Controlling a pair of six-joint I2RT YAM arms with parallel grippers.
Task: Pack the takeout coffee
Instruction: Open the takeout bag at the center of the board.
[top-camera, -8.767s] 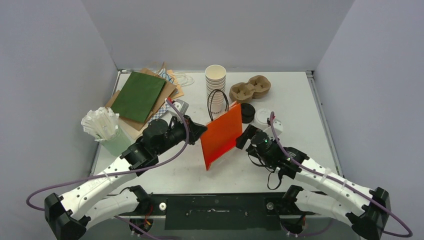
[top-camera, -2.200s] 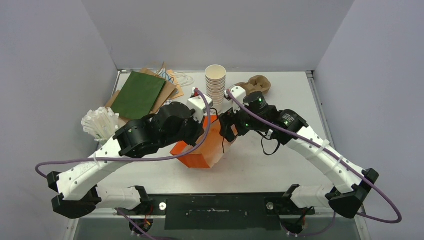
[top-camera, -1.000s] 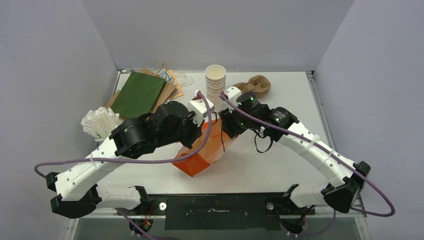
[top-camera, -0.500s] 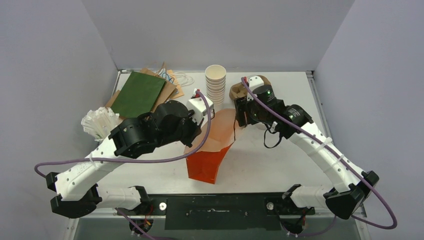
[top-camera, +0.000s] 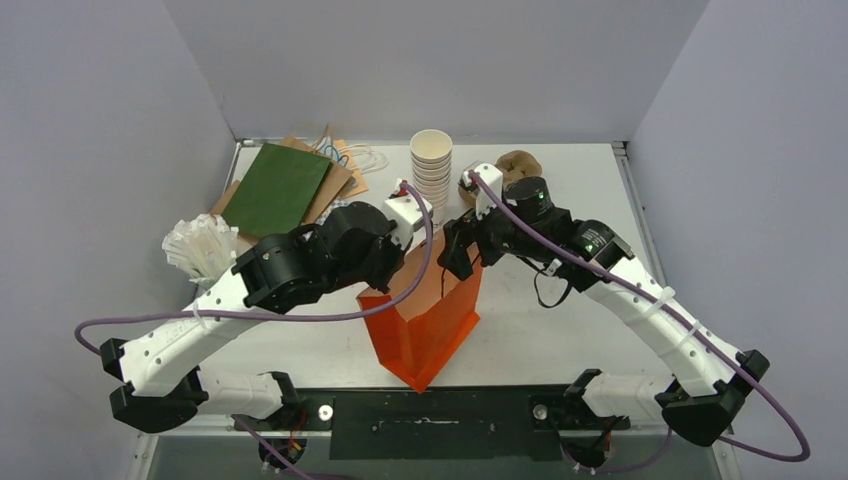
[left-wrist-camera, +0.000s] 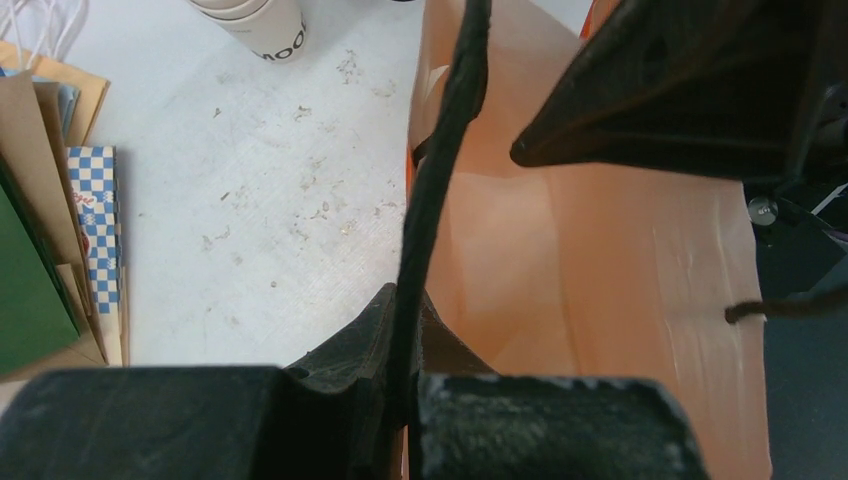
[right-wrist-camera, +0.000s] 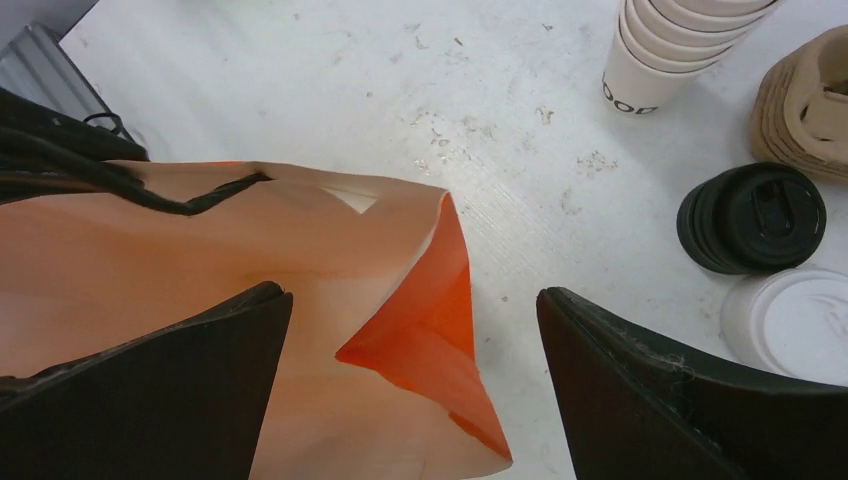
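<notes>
Left hand (left-wrist-camera: 405, 340) pinches the black handle (left-wrist-camera: 440, 170) of the orange bag (top-camera: 425, 320), clear only from its wrist camera. Right hand (right-wrist-camera: 412, 295) gapes wide at the bag's 1 o'clock rim; capped coffee cups are out of every view.

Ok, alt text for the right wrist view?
The open right gripper straddles a corner of the orange paper bag at its open mouth, black handle showing. On the table beyond: stacked white cups, a brown cup carrier, black lids, a white lid.
</notes>
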